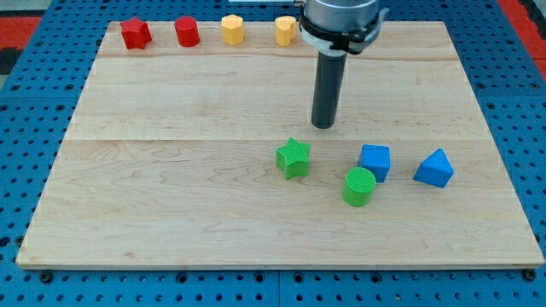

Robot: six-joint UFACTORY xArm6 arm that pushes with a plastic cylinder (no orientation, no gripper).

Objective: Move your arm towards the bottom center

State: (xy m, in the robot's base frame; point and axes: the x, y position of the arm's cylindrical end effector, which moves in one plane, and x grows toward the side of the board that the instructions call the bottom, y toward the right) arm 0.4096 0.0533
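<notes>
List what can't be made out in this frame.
Camera view only:
- Arm above the dark rod: cut off by the view's top edge.
- Right-hand yellow block: partly behind the arm's grey collar, shape unclear.
- Wooden board: its strip behind the rod is hidden.
- My tip shows, above the green star block.

My tip (pixel 323 125) sits on the wooden board (pixel 171 205) just above the green star (pixel 293 158), slightly to its right, not touching. Green cylinder (pixel 359 187) lies lower right, just beside the blue cube (pixel 374 162); a blue wedge-like block (pixel 435 168) sits further right. Along the top edge: red star (pixel 135 33), red cylinder (pixel 187 32), two yellow blocks (pixel 232 29) (pixel 285 30).
</notes>
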